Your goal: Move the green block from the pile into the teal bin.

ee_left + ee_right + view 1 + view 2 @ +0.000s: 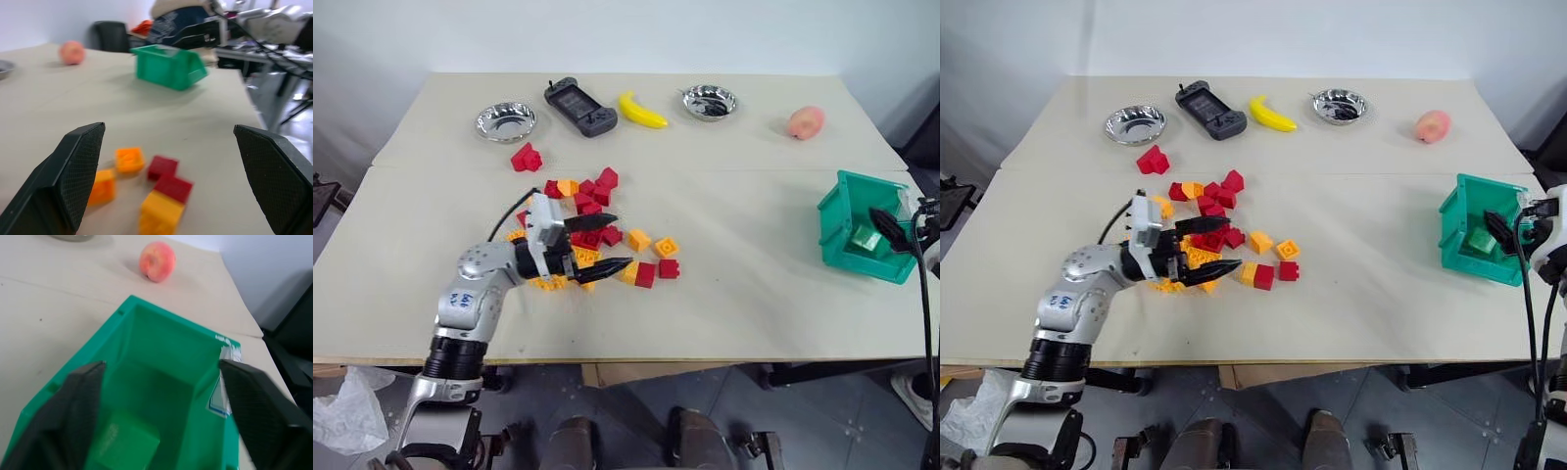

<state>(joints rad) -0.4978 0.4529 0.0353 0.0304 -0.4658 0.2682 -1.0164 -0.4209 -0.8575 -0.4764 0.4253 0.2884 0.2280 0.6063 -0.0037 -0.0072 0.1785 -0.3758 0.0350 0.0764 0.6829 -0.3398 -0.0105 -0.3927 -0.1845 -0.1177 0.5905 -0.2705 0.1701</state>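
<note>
1. This looks like a robot test lab, not a home or a shop.
2. The counter point(754, 294) is a bare beige board made of two sheets, set against a plain white wall point(626, 29).
3. Its props are an odd mix laid out for trials: two steel bowls point(505, 121), a handheld controller point(579, 107), a toy banana point(641, 111), a peach point(806, 121), a pile point(597, 230) of bricks and a teal bin point(847, 230).
4. The left wrist view shows cluttered gear point(254, 29) beyond the counter's end: dark equipment, cables and a black chair point(112, 35).
</note>
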